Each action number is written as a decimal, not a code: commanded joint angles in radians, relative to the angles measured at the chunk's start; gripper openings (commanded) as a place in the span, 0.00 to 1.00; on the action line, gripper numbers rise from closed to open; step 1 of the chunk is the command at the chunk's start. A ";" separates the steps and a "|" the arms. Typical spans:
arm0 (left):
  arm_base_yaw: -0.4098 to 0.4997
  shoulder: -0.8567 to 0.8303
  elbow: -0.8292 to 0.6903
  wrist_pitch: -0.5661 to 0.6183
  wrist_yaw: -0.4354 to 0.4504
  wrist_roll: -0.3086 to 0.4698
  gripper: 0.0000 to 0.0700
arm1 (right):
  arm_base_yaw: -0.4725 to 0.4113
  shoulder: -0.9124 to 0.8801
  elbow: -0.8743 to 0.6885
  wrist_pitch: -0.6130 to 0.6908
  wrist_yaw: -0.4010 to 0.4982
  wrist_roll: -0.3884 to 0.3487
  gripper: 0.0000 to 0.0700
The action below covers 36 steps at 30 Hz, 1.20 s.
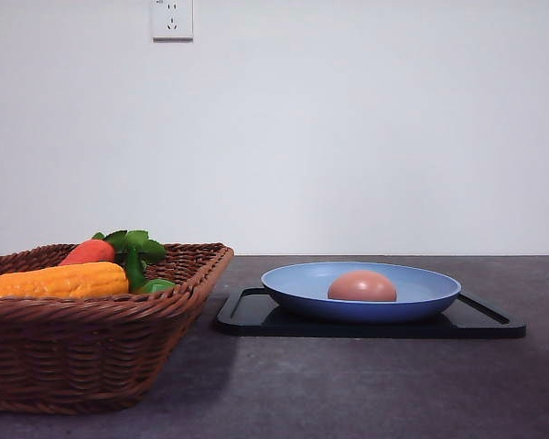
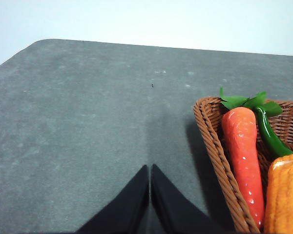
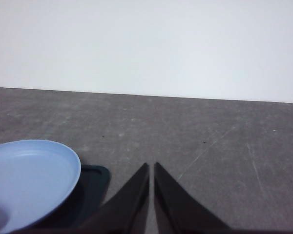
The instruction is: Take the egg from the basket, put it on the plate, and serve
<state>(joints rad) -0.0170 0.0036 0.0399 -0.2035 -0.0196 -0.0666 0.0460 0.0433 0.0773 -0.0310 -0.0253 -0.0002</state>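
1. Egg (image 1: 361,286): reddish-brown, sitting in the plate (image 1: 421,294), roughly centred, touching the plate floor. A sliver of it shows at the frame edge in the right wrist view.
2. Plate: light blue, shallow, resting flat on a black tray (image 1: 480,322). Tray sits on the dark grey bench (image 1: 366,384), right of the basket (image 1: 91,352).
3. Basket: brown wicker, on the bench at the left of the front view, just beside the tray's near-left corner; I cannot tell if they touch.
4. Basket contents: red-orange carrot (image 1: 88,251) with green leaves (image 1: 135,243), a long orange-yellow vegetable (image 1: 59,281) in front of it, a green piece (image 1: 155,286) by the leaves. Left wrist view shows the carrot lying along the basket's side wall, with a green stem-like piece between it and the yellow vegetable.
5. Left end effector (image 2: 150,168): fingers closed tip to tip, only a hairline gap, nothing gripped. It hangs over bare bench, beside the basket's outer wall, not touching it.
6. Right end effector (image 3: 151,165): fingers pressed together, nothing gripped. Over bare bench, next to the tray corner (image 3: 95,178) and plate rim, clear of both.
7. Backdrop: plain white wall with a socket (image 1: 172,18) high up.
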 commanded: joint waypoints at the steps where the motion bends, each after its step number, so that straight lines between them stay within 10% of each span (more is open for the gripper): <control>1: 0.001 -0.001 -0.017 -0.006 0.002 -0.002 0.00 | -0.018 -0.017 -0.026 0.007 -0.026 -0.005 0.00; 36: 0.001 -0.001 -0.017 -0.006 0.002 -0.002 0.00 | -0.057 -0.040 -0.068 -0.127 -0.079 0.078 0.00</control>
<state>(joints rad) -0.0170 0.0036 0.0395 -0.2031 -0.0196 -0.0669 -0.0132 0.0070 0.0158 -0.1619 -0.1047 0.0608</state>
